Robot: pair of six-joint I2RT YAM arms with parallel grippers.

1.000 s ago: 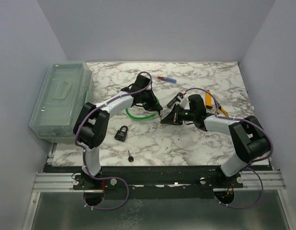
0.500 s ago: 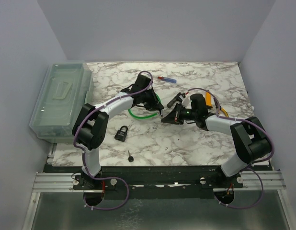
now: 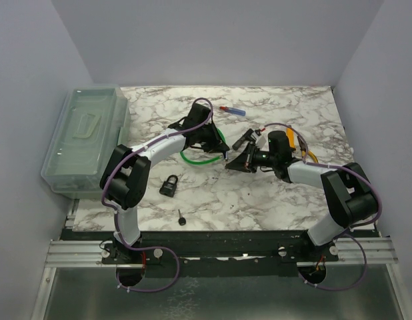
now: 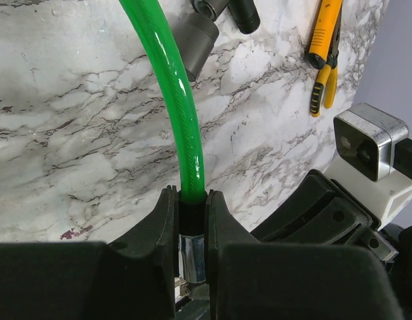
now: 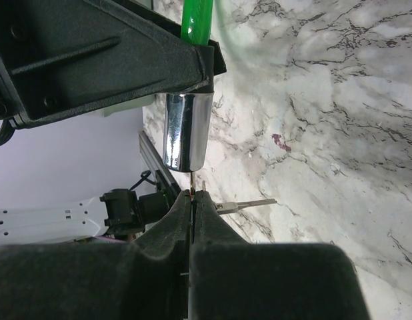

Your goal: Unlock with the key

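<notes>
My left gripper (image 4: 191, 207) is shut on the black collar of a green cable lock (image 4: 183, 100), just above its chrome lock cylinder (image 5: 186, 130). Directly under the cylinder, my right gripper (image 5: 193, 197) is shut on a thin key (image 5: 193, 183). The key's blade reaches up to the cylinder's lower face; how deep it sits I cannot tell. A second silver key (image 5: 246, 204) sticks out sideways from the right gripper's fingertips. In the top view both grippers meet at mid-table, left gripper (image 3: 221, 154) and right gripper (image 3: 233, 162), with the green cable (image 3: 193, 162) looping behind them.
A black padlock (image 3: 169, 185) and a small black key (image 3: 182, 218) lie near the front left. A clear plastic box (image 3: 86, 137) stands at the left edge. Yellow pliers (image 3: 293, 140) and a blue-and-red tool (image 3: 233, 110) lie further back.
Both grippers have drifted slightly to the right and toward the back together. Both grips are unchanged.
</notes>
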